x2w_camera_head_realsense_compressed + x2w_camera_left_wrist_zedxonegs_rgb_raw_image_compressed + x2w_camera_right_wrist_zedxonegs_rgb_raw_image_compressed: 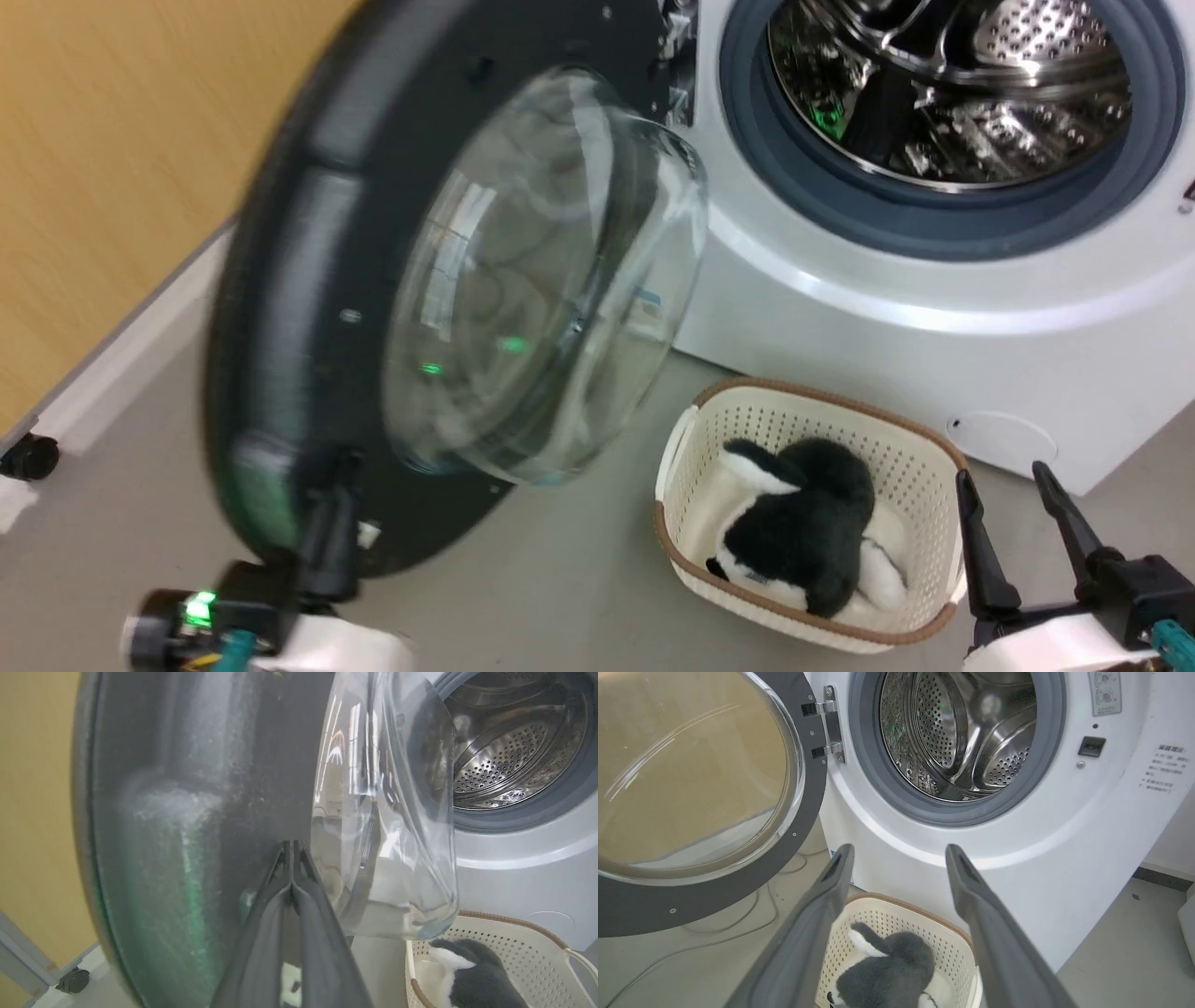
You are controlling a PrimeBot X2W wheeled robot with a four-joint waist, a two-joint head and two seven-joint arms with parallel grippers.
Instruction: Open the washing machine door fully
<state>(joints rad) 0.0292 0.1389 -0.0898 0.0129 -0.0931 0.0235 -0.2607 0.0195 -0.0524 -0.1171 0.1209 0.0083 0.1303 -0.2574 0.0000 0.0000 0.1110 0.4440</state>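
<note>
The washing machine door point(308, 280) stands swung out to the left of the washing machine point(887, 308). The left pincer point(292, 849), clenched and empty, meets the door's inner face near its lower rim. The right pincer point(1001, 476) is released and well apart.

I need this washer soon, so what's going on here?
The robot is opening the washing machine door: its left gripper, shut, rests against the door's inner face near the rim. The door stands well clear of the washing machine, drum exposed. The right gripper hangs open beside a basket holding a plush toy.
</note>
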